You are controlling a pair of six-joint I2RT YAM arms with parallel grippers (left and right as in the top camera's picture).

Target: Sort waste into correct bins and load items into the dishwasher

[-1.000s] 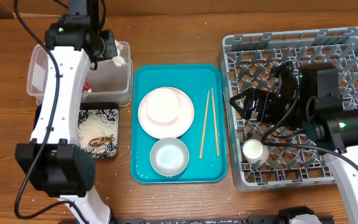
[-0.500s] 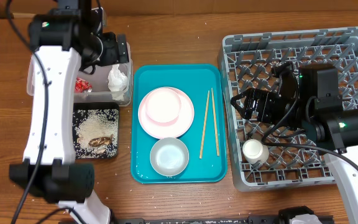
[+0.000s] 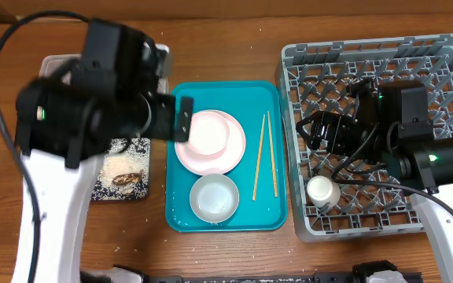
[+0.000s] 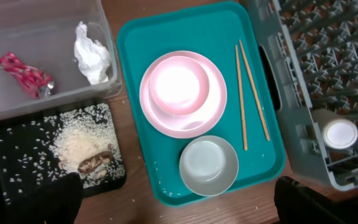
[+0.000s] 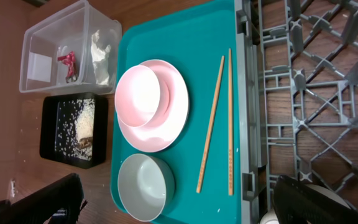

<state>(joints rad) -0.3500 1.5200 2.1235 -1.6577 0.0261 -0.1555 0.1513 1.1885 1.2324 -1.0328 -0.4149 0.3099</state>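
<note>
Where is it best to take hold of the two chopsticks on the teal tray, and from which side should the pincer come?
Probably near the ends farthest from the robot, where the chopsticks almost meet; toward the near ends they spread apart. Come straight down, the pincer closing across both sticks, because they lie flat on the teal tray.

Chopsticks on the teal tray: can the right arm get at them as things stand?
Probably yes. The chopsticks lie bare along the right side of the teal tray, beside the rack where the right hand hovers open. The left hand is by the left edge of the plate, clear of them.
</note>
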